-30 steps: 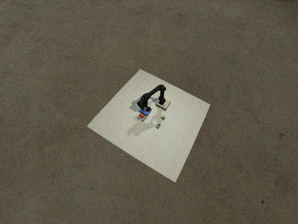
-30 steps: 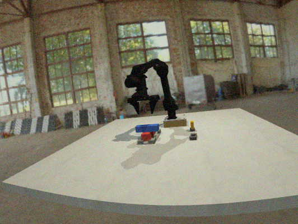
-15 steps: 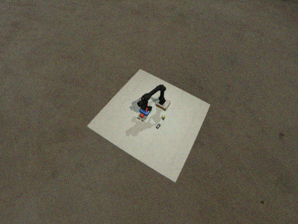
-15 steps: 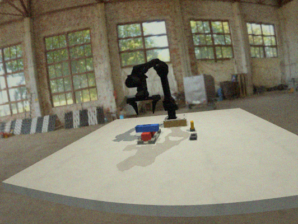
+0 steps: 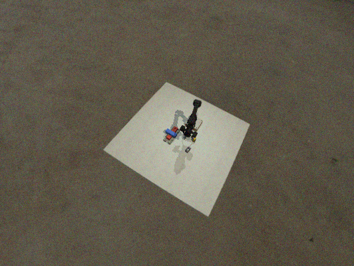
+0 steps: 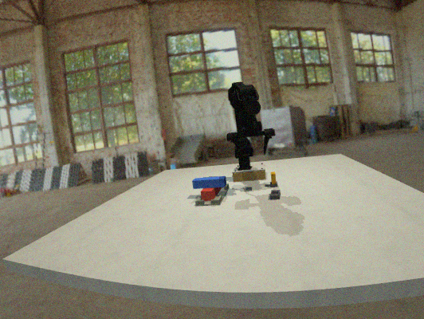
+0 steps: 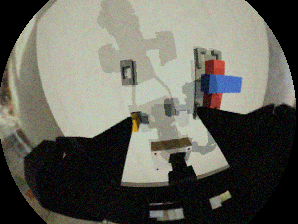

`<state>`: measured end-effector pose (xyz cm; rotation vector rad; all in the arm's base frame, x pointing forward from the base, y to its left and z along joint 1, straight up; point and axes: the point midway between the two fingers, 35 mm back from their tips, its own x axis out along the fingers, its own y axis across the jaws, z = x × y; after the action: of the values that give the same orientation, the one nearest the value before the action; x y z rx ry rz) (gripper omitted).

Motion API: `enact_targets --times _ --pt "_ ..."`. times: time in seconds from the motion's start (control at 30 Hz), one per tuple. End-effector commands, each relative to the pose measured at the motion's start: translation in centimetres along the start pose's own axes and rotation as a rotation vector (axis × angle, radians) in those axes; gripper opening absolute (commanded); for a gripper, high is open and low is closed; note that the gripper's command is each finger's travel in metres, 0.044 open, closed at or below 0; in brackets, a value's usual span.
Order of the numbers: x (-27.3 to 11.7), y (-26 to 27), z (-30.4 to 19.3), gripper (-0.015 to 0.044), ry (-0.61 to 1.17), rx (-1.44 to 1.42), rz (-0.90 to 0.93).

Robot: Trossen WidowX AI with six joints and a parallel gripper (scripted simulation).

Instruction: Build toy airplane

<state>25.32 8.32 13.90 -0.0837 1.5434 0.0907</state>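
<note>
Yellow tail fin (image 5: pixel 194 139) (image 6: pixel 273 178) (image 7: pixel 135 122) upright on the tabletop (image 5: pixel 150 146) (image 6: pixel 199 247) (image 7: pixel 65 85), below the tool (image 5: pixel 188 133) (image 6: pixel 252 149) (image 7: pixel 165 115) — released, fingers wide; blue wing (image 5: pixel 171 133) (image 6: pixel 209 183) (image 7: pixel 221 83) across the red fuselage (image 5: pixel 169 136) (image 6: pixel 207 194) (image 7: pixel 214 67) — off to the tool's side.

an old industrial hall, shown by worn brick walls (image 6: pixel 259 52), tall paned windows (image 6: pixel 100 96) and bare floor.

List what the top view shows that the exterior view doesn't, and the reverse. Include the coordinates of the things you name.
Only top: all four corners of the white table (image 5: pixel 140 139) (image 6: pixel 159 239).

Only exterior: windows (image 6: pixel 185 64), a brick wall (image 6: pixel 255 48) and striped panels (image 6: pixel 49 176).

Both: the arm (image 5: pixel 193 117) (image 6: pixel 248 116), the blue wing (image 5: pixel 171 132) (image 6: pixel 209 183) across the red fuselage (image 5: pixel 169 136) (image 6: pixel 207 194) at the cradle (image 5: pixel 165 139) (image 6: pixel 202 202), and the yellow fin (image 5: pixel 194 139) (image 6: pixel 272 178) away from them.
</note>
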Motion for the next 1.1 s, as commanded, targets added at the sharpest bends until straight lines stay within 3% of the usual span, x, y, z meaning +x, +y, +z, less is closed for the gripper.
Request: enact_targets --times 0.0,0.2,0.37,0.53,1.07 --pt "0.2 4.5 -3.3 0.044 0.009 0.004 0.008" --pt "0.4 7.8 -6.9 0.044 0.012 0.022 0.007" --pt "0.7 7.8 -6.9 0.044 0.012 0.022 0.007" --pt "5.9 7.8 -7.0 0.044 0.012 0.022 0.007" --pt "8.0 7.9 -7.0 0.044 0.012 0.022 0.007"
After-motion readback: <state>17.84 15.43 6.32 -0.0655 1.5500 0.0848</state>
